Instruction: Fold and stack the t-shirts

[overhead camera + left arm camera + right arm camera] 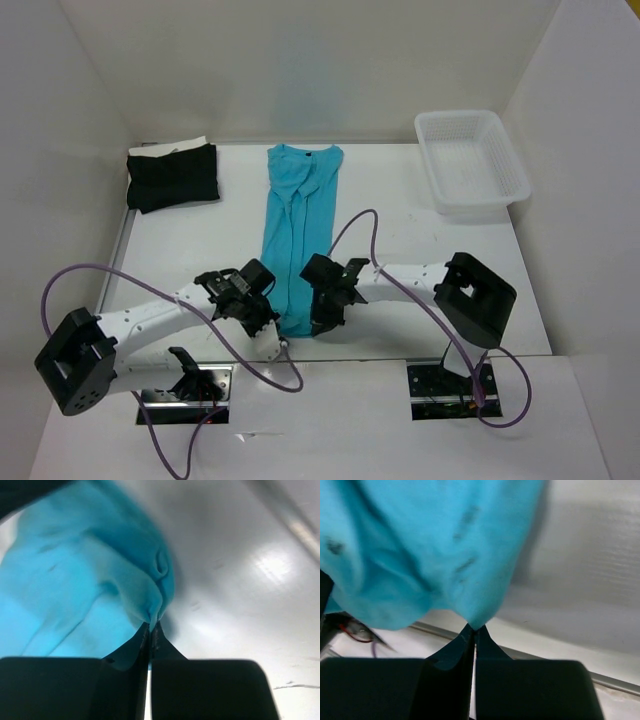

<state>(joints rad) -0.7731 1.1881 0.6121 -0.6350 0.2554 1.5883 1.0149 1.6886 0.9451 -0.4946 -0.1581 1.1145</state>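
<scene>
The turquoise t-shirt [300, 230] lies in a long strip down the middle of the table [420, 280], collar far. The jaws of the left gripper [273, 322] and right gripper [322, 320] pinch its near corners. The black t-shirt [172, 180] sits folded far left – atop the cream-white t-shirt [182, 146].

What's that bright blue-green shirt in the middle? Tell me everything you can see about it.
The turquoise t-shirt looks like soft cloth, folded lengthwise into a long narrow strip, with its collar at the far end. It lies wrinkled on the white table. The left tool and the right tool are each shut on a near corner of its bottom edge.
</scene>
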